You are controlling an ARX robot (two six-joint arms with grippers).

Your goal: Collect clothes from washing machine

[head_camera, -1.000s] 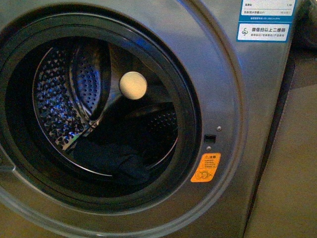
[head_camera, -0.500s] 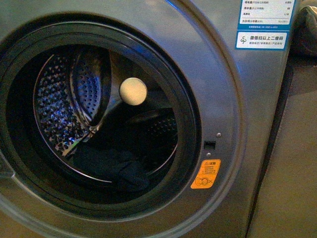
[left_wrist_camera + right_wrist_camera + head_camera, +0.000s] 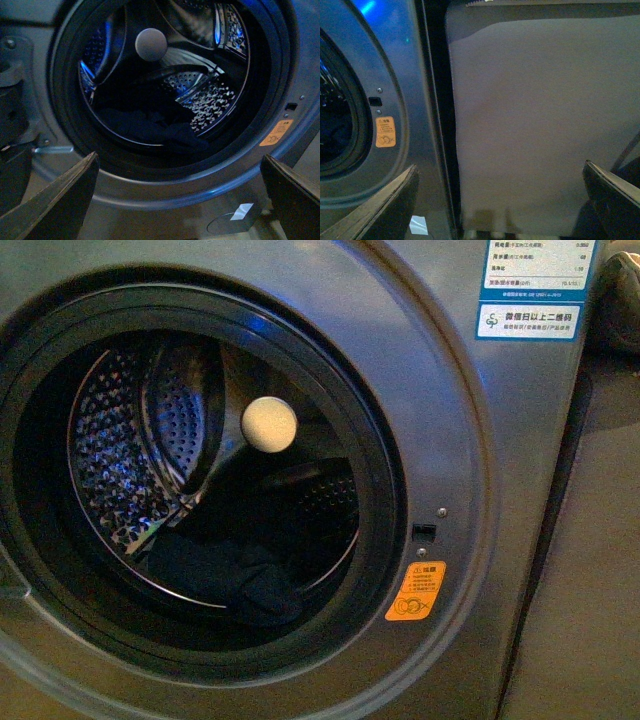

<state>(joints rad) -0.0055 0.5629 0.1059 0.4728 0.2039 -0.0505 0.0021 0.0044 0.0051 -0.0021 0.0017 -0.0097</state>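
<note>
The clothes (image 3: 225, 575), seemingly one dark bundle, lie low inside the washing machine (image 3: 470, 440), near the front; left gripper (image 3: 179, 167) and right gripper (image 3: 500, 172) both spread wide, empty

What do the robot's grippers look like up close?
Only the fingers show. The left gripper has two dark, flat, wedge-shaped fingers tapering to thin edges; the right gripper looks the same. No cables or markings are visible, and the front view shows neither arm.
</note>
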